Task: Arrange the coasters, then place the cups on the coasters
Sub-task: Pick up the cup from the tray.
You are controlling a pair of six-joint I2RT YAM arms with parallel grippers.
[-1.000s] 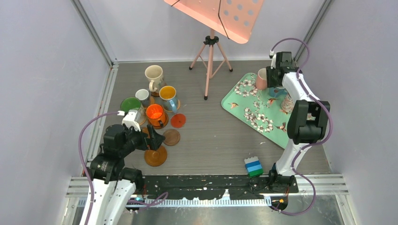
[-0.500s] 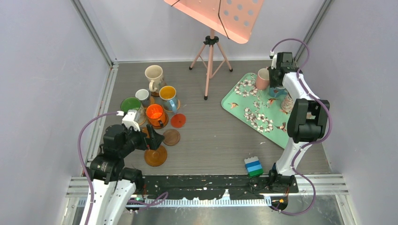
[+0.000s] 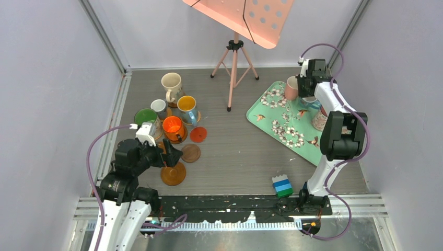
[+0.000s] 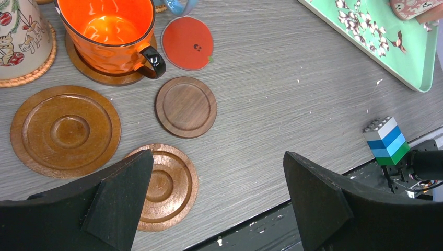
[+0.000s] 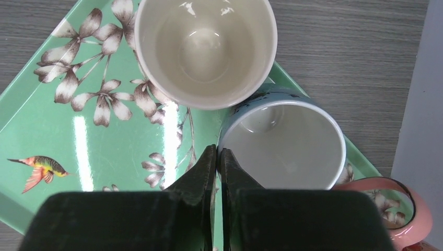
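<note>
On the mint floral tray [image 5: 62, 130], my right gripper [image 5: 218, 150] is shut on the rim of a blue cup [image 5: 284, 144], one finger inside and one outside. A pink cup [image 5: 205, 47] stands just beyond it, and another pink cup [image 5: 412, 209] to the right. At the left, several cups stand on coasters, among them an orange cup [image 4: 112, 31]. Bare coasters lie near it: a red one [image 4: 188, 42], a dark brown one [image 4: 186, 106], a large brown one [image 4: 65, 130] and a grooved one [image 4: 170, 185]. My left gripper [image 4: 218, 154] hangs open above them, holding nothing.
A pink music stand on a tripod [image 3: 234, 68] stands at the back centre. A blue, white and green block stack [image 3: 282, 185] sits near the right arm's base. Walls close in left and right, and the tray [image 3: 277, 117] lies against the right side.
My right gripper's fingers have closed onto the blue cup's rim. The left arm has not moved.
</note>
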